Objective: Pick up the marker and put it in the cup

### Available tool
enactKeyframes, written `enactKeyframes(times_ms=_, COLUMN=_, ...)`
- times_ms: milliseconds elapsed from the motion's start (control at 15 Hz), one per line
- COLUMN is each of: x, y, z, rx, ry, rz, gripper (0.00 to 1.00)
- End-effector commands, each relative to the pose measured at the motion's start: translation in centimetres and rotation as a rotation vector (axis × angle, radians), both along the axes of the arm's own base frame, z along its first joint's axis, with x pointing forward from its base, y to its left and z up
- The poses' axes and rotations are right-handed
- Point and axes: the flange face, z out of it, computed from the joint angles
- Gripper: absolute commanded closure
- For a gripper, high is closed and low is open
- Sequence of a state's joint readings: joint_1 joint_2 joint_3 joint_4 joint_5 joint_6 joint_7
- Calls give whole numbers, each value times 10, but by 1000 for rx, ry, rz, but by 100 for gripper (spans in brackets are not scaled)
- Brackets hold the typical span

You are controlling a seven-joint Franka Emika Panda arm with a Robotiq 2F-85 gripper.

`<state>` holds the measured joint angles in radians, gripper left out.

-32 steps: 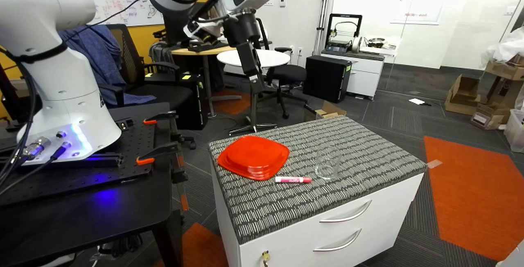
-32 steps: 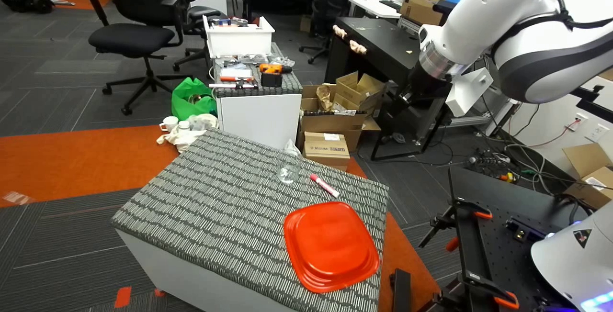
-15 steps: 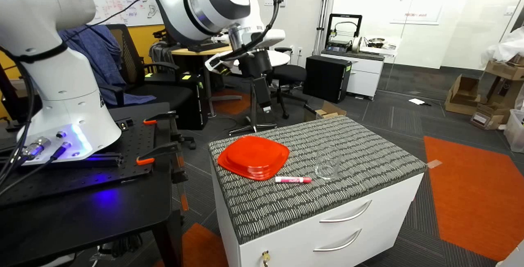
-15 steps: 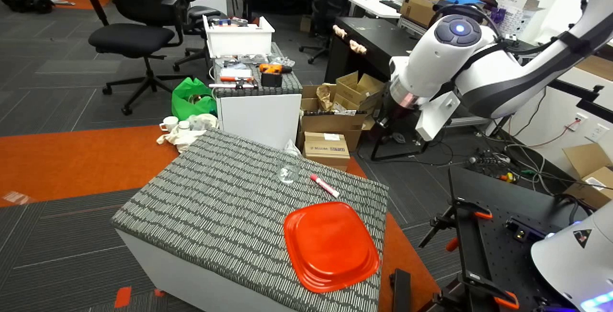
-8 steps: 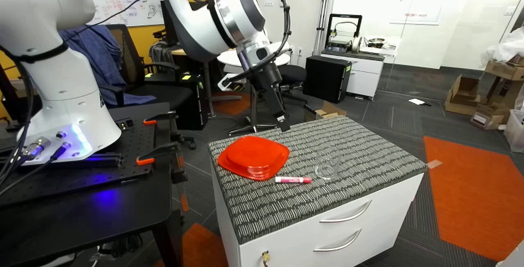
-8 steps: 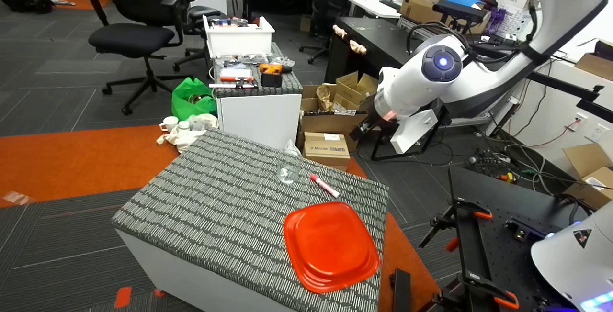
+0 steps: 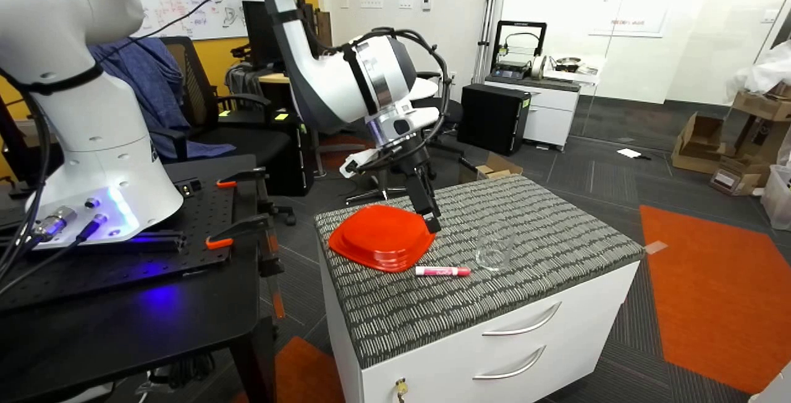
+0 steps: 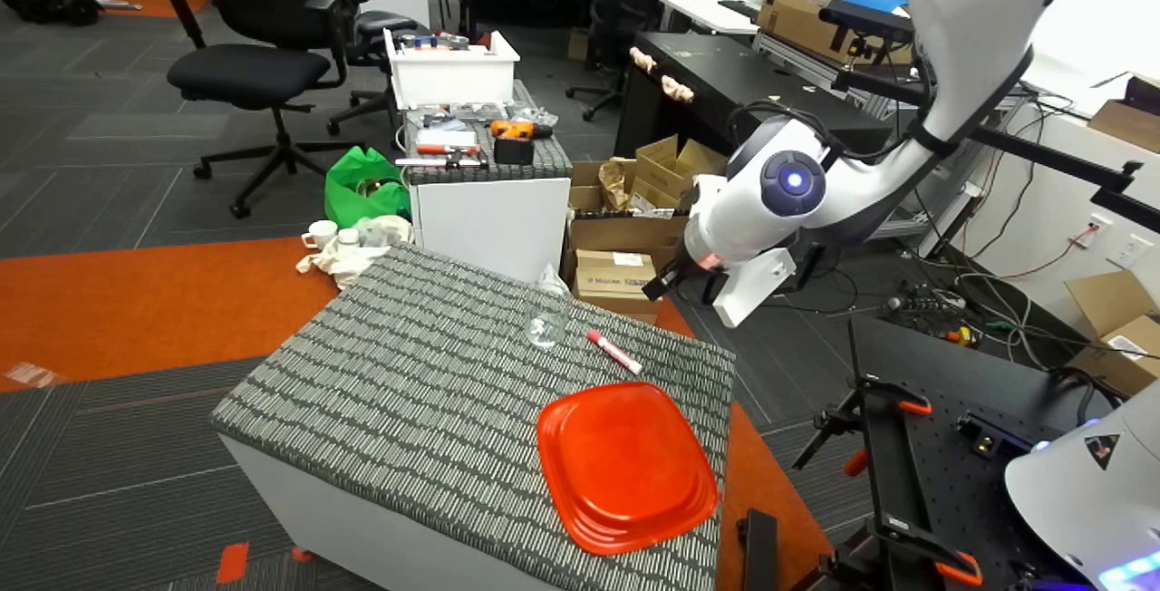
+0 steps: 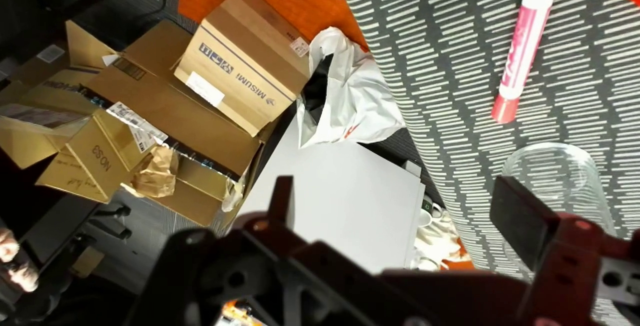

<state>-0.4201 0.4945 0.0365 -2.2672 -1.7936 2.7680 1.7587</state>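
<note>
The marker (image 7: 442,271), red and pink with a white end, lies on the patterned cabinet top (image 7: 556,242), between the red dish and the cup. It also shows in an exterior view (image 8: 613,352) and in the wrist view (image 9: 522,51). The clear cup (image 7: 493,251) stands upright close to the marker's red end; it shows in an exterior view (image 8: 546,324) and, partly behind a finger, in the wrist view (image 9: 560,171). My gripper (image 7: 432,224) is open and empty, above the cabinet's far edge, apart from marker and cup. Its spread fingers show in the wrist view (image 9: 397,203).
An upside-down-looking red dish (image 7: 383,236) lies beside the marker's white end, also in an exterior view (image 8: 625,469). Cardboard boxes (image 8: 619,276) and a white plastic bag (image 9: 352,96) are on the floor by the cabinet. Another cabinet (image 8: 489,219) stands near.
The arm has come down and forward, bringing the gripper from above the floor beyond the cabinet to its far edge. The marker, cup and dish have not moved.
</note>
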Motion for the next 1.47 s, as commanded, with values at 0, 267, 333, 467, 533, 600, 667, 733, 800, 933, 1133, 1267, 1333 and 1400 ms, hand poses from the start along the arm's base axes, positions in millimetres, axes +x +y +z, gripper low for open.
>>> enactKeyframes(times_ms=0, x=16, y=-2, z=-29, rx=38, ry=-6, rz=23, gripper=0)
enactKeyframes(times_ms=267, x=32, y=2, z=-52, rx=56, ry=-4, rz=17, gripper=0)
enactKeyframes(times_ms=333, x=36, y=2, z=-56, rx=64, ry=-7, rz=18, gripper=0)
enactKeyframes(times_ms=467, x=43, y=5, z=-66, rx=84, ry=-11, rz=16, gripper=0)
enactKeyframes(times_ms=533, x=46, y=8, z=-70, rx=94, ry=-14, rz=15, gripper=0)
enactKeyframes(times_ms=600, x=49, y=11, z=-75, rx=105, ry=-17, rz=14, gripper=0)
enactKeyframes(times_ms=667, x=51, y=14, z=-78, rx=114, ry=-15, rz=16, gripper=0)
enactKeyframes(times_ms=733, x=53, y=17, z=-84, rx=124, ry=-12, rz=19, gripper=0)
enactKeyframes(times_ms=800, x=54, y=20, z=-89, rx=132, ry=-9, rz=21, gripper=0)
enactKeyframes(times_ms=933, x=57, y=26, z=-99, rx=150, ry=-3, rz=24, gripper=0)
enactKeyframes(times_ms=1133, x=59, y=31, z=-112, rx=169, ry=6, rz=27, gripper=0)
enactKeyframes(times_ms=1267, x=62, y=32, z=-121, rx=174, ry=12, rz=22, gripper=0)
enactKeyframes(times_ms=1333, x=62, y=32, z=-126, rx=177, ry=15, rz=16, gripper=0)
enactKeyframes(times_ms=1400, x=64, y=31, z=-131, rx=180, ry=18, rz=8, gripper=0)
